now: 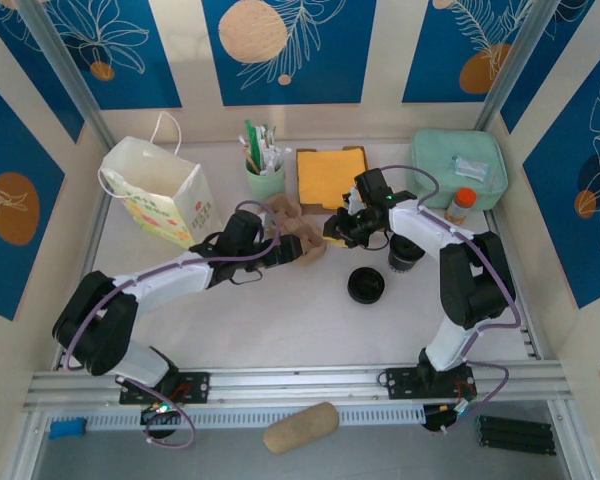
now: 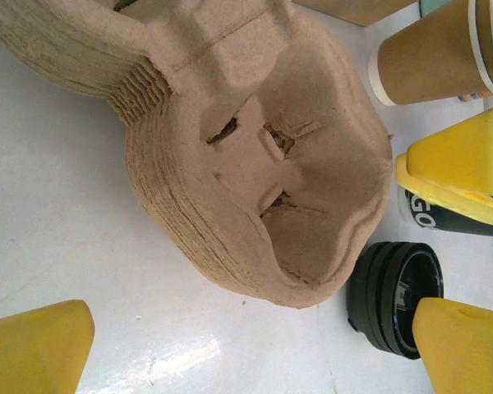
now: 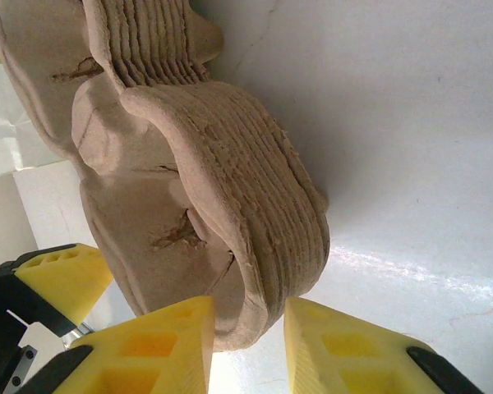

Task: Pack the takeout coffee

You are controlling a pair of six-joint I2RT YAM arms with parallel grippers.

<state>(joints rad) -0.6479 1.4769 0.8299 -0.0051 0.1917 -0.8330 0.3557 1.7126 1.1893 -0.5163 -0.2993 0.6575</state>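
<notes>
**A:** How far had the packing got?

**B:** Barely started, by my reading. Both arms were busy at the stack of brown moulded-pulp cup carriers in the middle of the white surface. No cup sat in the wells I could see.

**A:** And the claws?

**B:** The right claw had its yellow fingers drawn close on either side of the stack's upper rim. It seemed to be pinching the top carrier, or several; I couldn't tell how many. The left claw was spread as wide as it goes, its fingers either side of the stack's near end, holding nothing.

**A:** Where was the coffee?

**B:** The takeout coffee, a small tan-brown paper cup under a round black plastic lid, I took to be the tan cup near the right claw. I wasn't certain. From the left wrist it showed beyond the carriers, but its top was cut off. Neither claw had hold of it.

**A:** What was left?

**B:** Nearly everything, I judged. One carrier had to be freed and the coffee seated in a well. After that it presumably went into the white paper bag with handles standing open at the rear left. A pile of loose black lids lay near the carriers.
</notes>
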